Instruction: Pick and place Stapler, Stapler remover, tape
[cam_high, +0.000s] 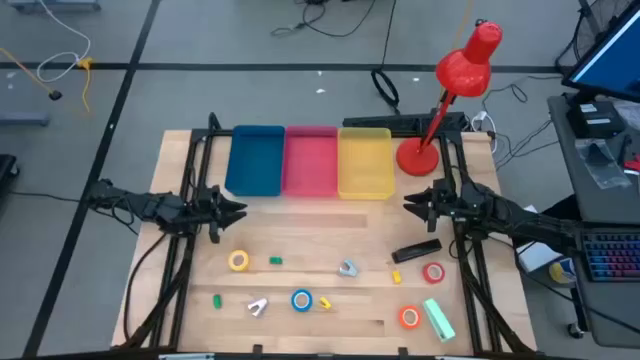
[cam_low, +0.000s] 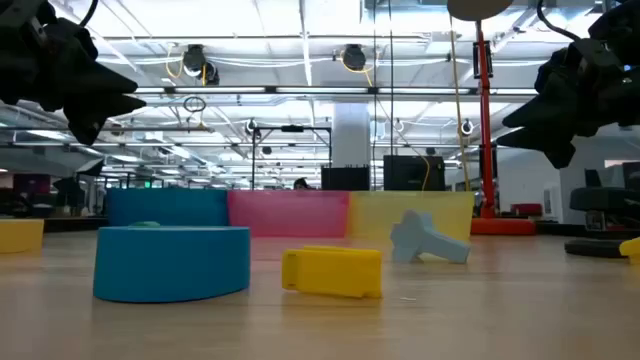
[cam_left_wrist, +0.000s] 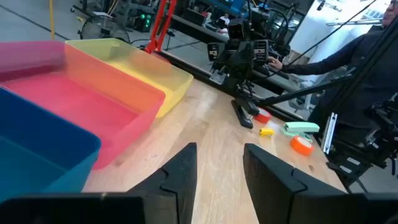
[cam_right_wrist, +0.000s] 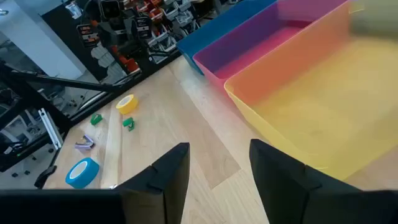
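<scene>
Both hands hover empty over the table (cam_high: 320, 225). Left hand (cam_high: 240, 209) fingers parted; right hand (cam_high: 408, 204) likewise, black stapler (cam_high: 416, 250) untouched.

Table (cam_high: 330, 225) looks like pale matt wood with visible grain. The blue (cam_high: 254, 160), pink (cam_high: 311, 160) and yellow (cam_high: 365, 162) bins seem smooth plastic, yellow one translucent. Red lamp (cam_high: 467, 62) at 1 o'clock's glossy.

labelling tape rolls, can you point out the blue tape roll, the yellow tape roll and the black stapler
blue tape roll (cam_high: 301, 300), high view, on its ring.
yellow tape roll (cam_high: 238, 261), high view, on its ring.
black stapler (cam_high: 416, 250), high view, middle of its body.
</scene>
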